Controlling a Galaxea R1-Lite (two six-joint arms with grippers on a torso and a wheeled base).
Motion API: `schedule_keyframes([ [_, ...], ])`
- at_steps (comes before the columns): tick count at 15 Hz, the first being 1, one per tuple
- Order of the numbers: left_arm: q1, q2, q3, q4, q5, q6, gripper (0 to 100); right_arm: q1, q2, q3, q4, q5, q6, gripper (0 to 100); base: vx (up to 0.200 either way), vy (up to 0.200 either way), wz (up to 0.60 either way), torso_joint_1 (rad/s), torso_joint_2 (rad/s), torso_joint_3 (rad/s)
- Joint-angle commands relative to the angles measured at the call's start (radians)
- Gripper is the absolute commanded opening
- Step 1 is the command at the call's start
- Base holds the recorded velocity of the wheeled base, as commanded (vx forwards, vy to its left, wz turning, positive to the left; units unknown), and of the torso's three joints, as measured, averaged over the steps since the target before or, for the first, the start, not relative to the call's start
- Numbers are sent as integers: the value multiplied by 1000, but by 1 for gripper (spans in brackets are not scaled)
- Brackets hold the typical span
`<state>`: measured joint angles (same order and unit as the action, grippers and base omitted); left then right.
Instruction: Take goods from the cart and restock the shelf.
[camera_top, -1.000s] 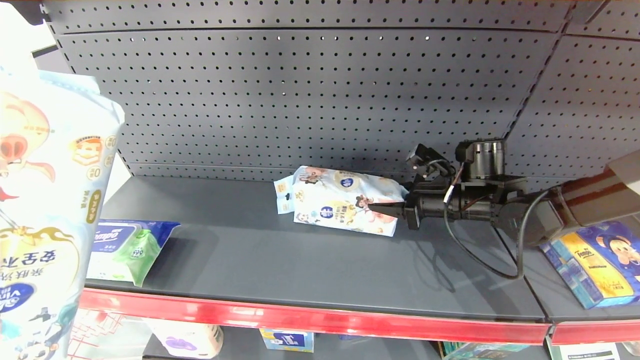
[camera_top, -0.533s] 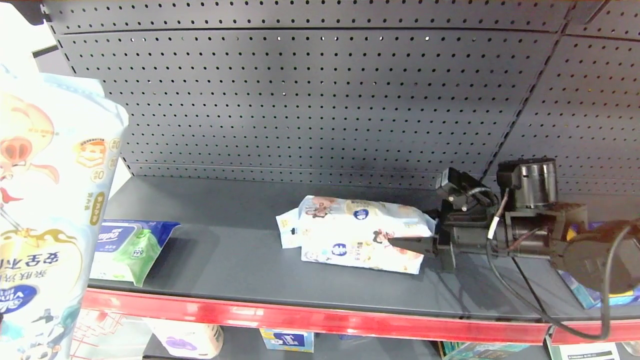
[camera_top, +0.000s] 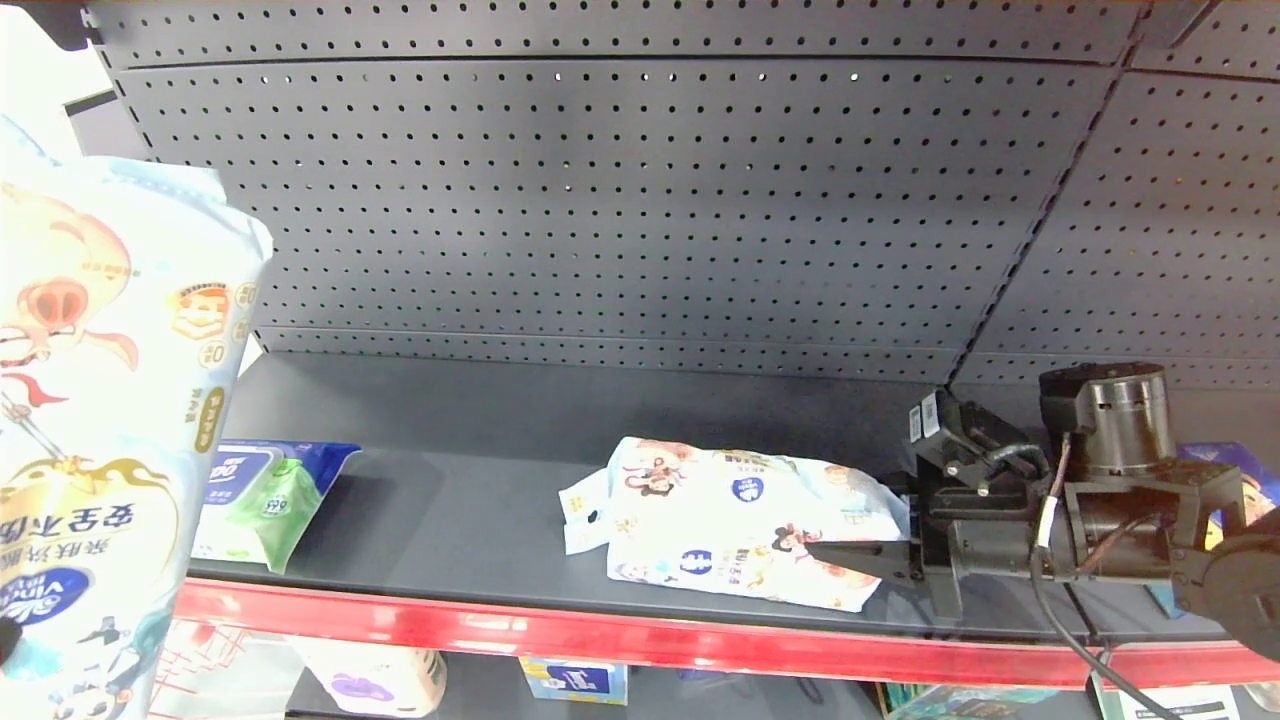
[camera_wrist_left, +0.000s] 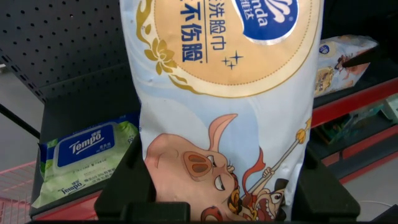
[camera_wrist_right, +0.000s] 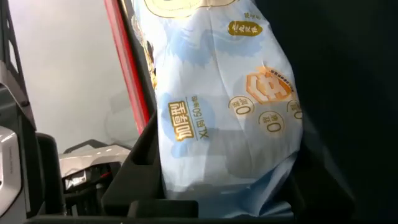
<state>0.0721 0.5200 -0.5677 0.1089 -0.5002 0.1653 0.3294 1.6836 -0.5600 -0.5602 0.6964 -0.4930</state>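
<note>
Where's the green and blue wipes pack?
In the head view, the wipes pack lies on the shelf at its left front, just behind the red edge strip.

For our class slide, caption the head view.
Right gripper grips a cartoon-printed pack on the grey shelf; a second pack looms at left.

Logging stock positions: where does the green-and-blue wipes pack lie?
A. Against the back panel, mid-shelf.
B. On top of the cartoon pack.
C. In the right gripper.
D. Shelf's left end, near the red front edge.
D: the green-and-blue wipes pack lies flat at the left end of the shelf by its red edge; the right gripper grips the cartoon pack instead.
</note>
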Motion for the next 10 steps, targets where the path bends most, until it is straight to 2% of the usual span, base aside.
schedule_keyframes([
  [1, 0, 3, 0, 0, 0, 0, 0, -1, -7, 19, 0, 3, -7, 0, 0, 0, 0, 0, 0, 0],
  [10, 0, 8, -1, 0, 0, 2, 0, -1, -13, 42, 0, 20, -26, 0, 0, 0, 0, 0, 0, 0],
])
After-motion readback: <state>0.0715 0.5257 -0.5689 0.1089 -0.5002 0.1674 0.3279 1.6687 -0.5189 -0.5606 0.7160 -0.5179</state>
